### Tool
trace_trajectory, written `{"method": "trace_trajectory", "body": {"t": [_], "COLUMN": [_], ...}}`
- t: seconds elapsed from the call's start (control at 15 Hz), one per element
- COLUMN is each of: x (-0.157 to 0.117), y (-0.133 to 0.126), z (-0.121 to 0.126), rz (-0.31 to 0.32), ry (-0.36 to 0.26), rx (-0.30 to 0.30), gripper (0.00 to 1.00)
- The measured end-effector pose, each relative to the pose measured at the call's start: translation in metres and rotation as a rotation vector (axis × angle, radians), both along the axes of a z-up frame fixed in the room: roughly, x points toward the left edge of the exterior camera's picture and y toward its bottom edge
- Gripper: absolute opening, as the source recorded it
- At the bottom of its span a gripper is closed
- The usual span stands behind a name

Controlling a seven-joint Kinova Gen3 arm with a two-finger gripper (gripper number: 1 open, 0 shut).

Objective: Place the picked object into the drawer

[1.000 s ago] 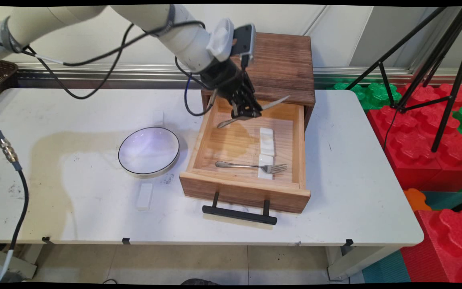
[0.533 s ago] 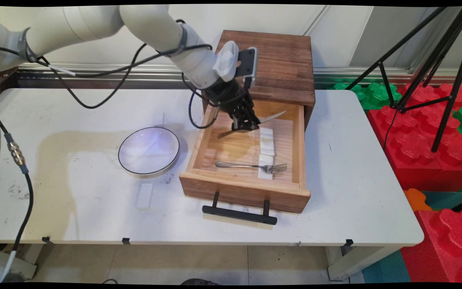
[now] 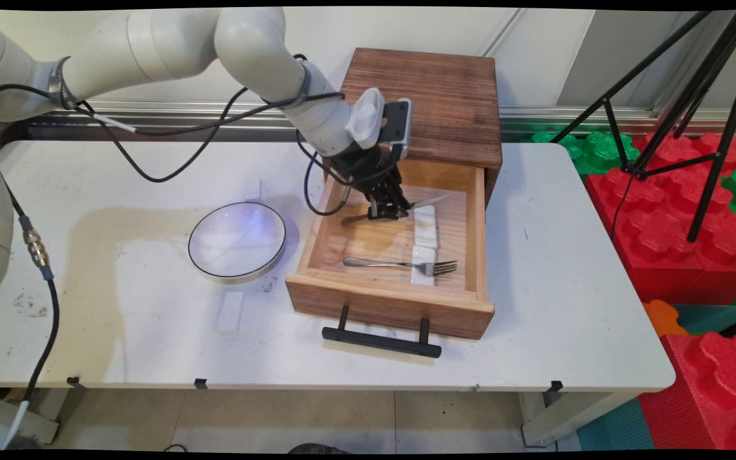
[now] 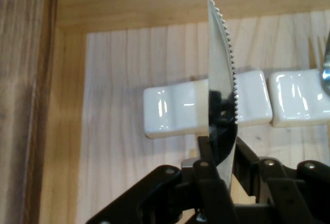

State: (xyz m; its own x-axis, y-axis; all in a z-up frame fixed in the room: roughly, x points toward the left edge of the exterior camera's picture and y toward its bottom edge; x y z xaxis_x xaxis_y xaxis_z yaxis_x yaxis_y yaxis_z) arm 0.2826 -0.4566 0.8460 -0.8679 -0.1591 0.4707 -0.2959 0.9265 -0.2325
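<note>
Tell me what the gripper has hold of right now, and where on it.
The gripper is shut on a serrated knife, gripped near where blade meets handle, over the open wooden drawer.

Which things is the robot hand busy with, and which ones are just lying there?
Busy with:
gripper, shut on the knife
far rest, under the blade
drawer, open

Just lying there:
fork, on the near rest
plate
block, near the plate
</note>
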Motion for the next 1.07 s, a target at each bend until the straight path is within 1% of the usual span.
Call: {"method": "trace_trajectory", "body": {"t": [0.2,0.4,0.8,0.87,1.07], "x": [-0.001,-0.002,-0.005,-0.006,-0.008], "y": [-0.003,-0.006,-0.013,-0.013,-0.015], "z": [-0.012,-0.018,-0.025,-0.025,-0.027], "rz": [-0.009,-0.008,0.018,0.023,0.034], "ry": [-0.017,-0.021,-0.001,0.003,0.017], "rx": [0.009,0.011,-0.001,-0.002,-0.004], "gripper": [0.00,0.00,0.00,1.00,1.00]}}
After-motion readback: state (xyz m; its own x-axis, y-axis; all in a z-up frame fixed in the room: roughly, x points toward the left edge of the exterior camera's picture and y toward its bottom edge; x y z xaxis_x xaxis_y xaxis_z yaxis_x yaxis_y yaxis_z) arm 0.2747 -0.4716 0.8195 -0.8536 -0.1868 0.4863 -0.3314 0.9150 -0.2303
